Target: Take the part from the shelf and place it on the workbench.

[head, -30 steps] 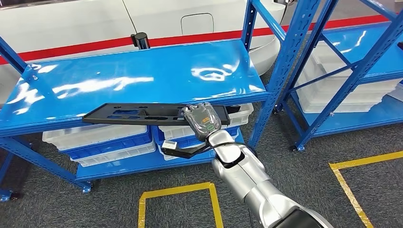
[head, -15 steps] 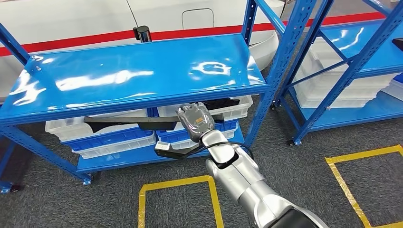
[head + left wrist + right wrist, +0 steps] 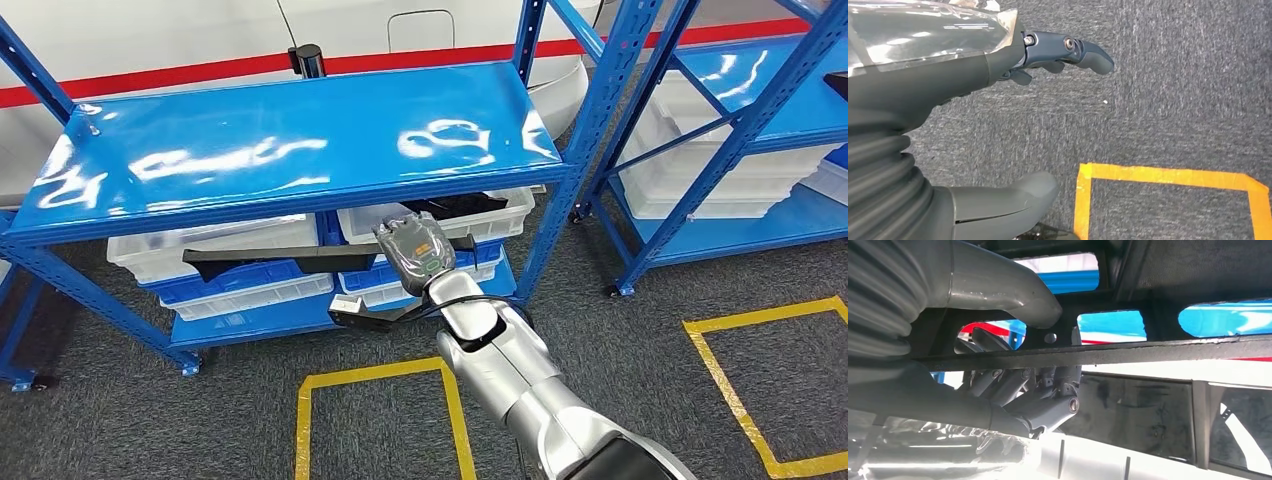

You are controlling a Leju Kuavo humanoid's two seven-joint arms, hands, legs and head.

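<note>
a: right hand state?
b: holding the long black part, thumb on one face, fingers curled on the other. the part sits level in front of the blue shelf, below its top board, off the shelf.
a: left hand?
b: holds nothing, fingers apart, over grey carpet by a yellow tape line.
a: bins?
b: white bins on the lower level; one holds dark pieces, others' contents can't be made out.
</note>
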